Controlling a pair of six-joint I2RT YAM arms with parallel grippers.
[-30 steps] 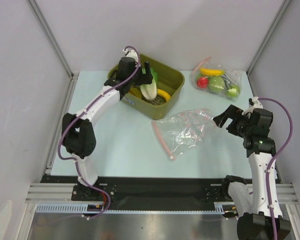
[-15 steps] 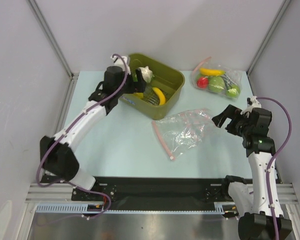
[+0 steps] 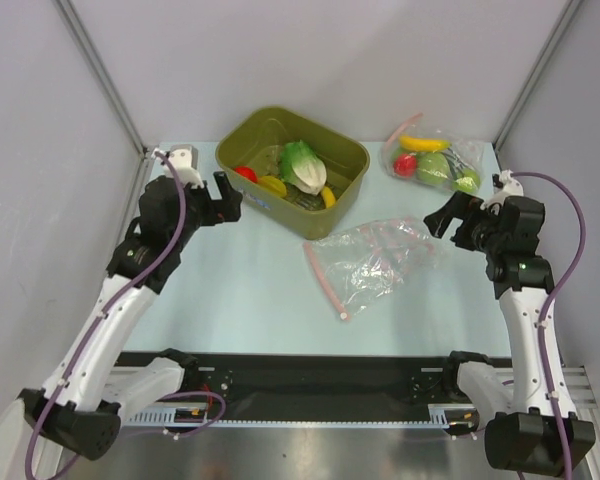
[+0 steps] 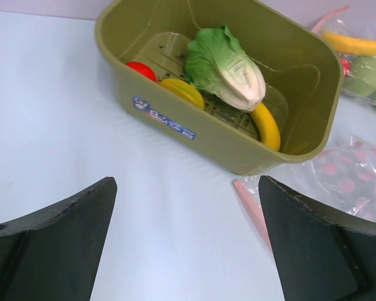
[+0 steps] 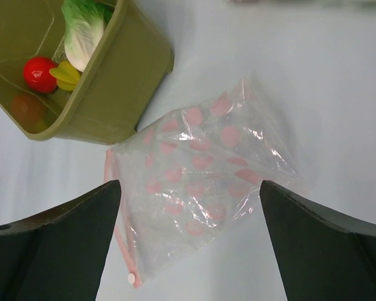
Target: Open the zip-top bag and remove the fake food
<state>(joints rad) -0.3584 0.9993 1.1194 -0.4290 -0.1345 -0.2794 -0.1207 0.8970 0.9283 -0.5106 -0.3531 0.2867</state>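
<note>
Removal looks done: zip-top bag (image 3: 375, 262) lies flat and empty on the table, fake food (image 3: 305, 167) sits in the olive bin (image 3: 290, 212), my left gripper (image 3: 225, 198) and right gripper (image 3: 442, 215) both gape, holding nothing; next, I judge, only a clean retreat.

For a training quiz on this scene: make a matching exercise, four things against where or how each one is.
1 cabbage
2 zip-top bag
3 second clear bag
4 left gripper

A flat and empty on the table
B far right corner, holding green fruits
C open, close to the olive bin
D inside the olive bin

Pairs: 1-D, 2-A, 3-B, 4-C
</note>
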